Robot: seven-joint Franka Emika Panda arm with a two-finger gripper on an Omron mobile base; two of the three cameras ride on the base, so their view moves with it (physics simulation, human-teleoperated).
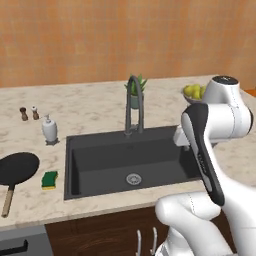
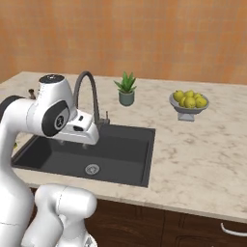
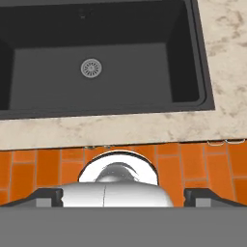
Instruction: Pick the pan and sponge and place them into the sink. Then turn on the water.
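**A:** KITCHEN, mid-task: the end effector (image 3: 123,198) hangs with its jaws spread wide and nothing between them, looking down past the near rim of the sink (image 3: 207,72).

**B:** So where is it relative to the basin?

**A:** Above the sink's right-hand side in the left base view, clear of the faucet (image 1: 134,105) and touching nothing. The basin below holds just its drain.

**B:** And the things it has to move?

**A:** Both lie on the desk (image 1: 90,107) to the left of the sink, well apart from the end effector. The pan (image 1: 19,167) lies flat with its wooden handle pointing toward the desk's front edge. The sponge (image 1: 49,180) lies between the pan and the sink's left wall, just beside the rim.

**B:** Which step is this, then?

**A:** By my reading, the very first: neither item is in the sink, so the opening pick has not begun.

**B:** What does the next move ask for?

**A:** A long swing left across the basin, then a descent onto one item. The sponge looks the simpler grip for jaws this wide. The pan probably wants a grasp on its handle or its rim.

**B:** And the water?

**A:** Last of all. The faucet's lever seems to sit at its base, though it is too small here to be sure.
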